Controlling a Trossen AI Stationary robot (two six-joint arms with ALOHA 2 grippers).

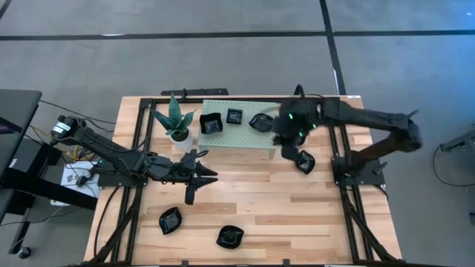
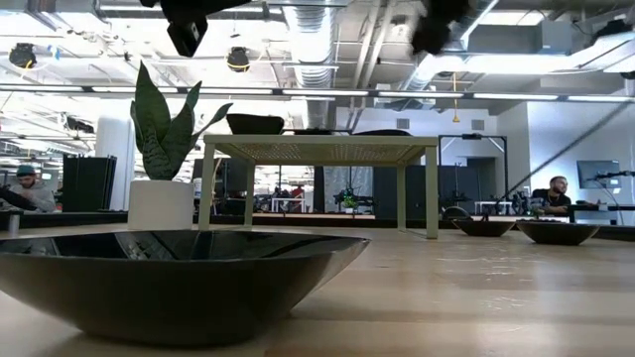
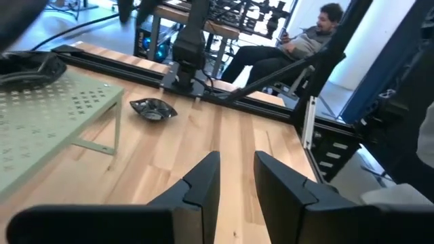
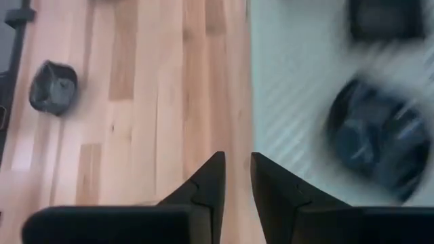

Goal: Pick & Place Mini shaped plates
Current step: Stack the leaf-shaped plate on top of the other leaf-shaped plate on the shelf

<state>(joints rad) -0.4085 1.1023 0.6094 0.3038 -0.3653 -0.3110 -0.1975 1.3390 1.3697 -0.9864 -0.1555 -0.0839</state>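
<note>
No readable writing anywhere. Right gripper (image 1: pixel 284 141), upper right by the green stand (image 1: pixel 245 137), fingers slightly parted, empty. Left gripper (image 1: pixel 204 176), centre-left, likewise parted, holding nothing.

Glossy black mini shaped plates (image 1: pixel 211 124), pale green perforated stand (image 1: pixel 239 136), light wood-grain table (image 1: pixel 252 193), green-leaved plant (image 1: pixel 174 119) in white pot

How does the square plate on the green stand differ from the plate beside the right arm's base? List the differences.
The square plate has straight edges; the plate by the right arm has a wavy, rounded rim. The square plate sits on the green stand; the wavy plate lies on the table. Both are small, glossy black.
</note>
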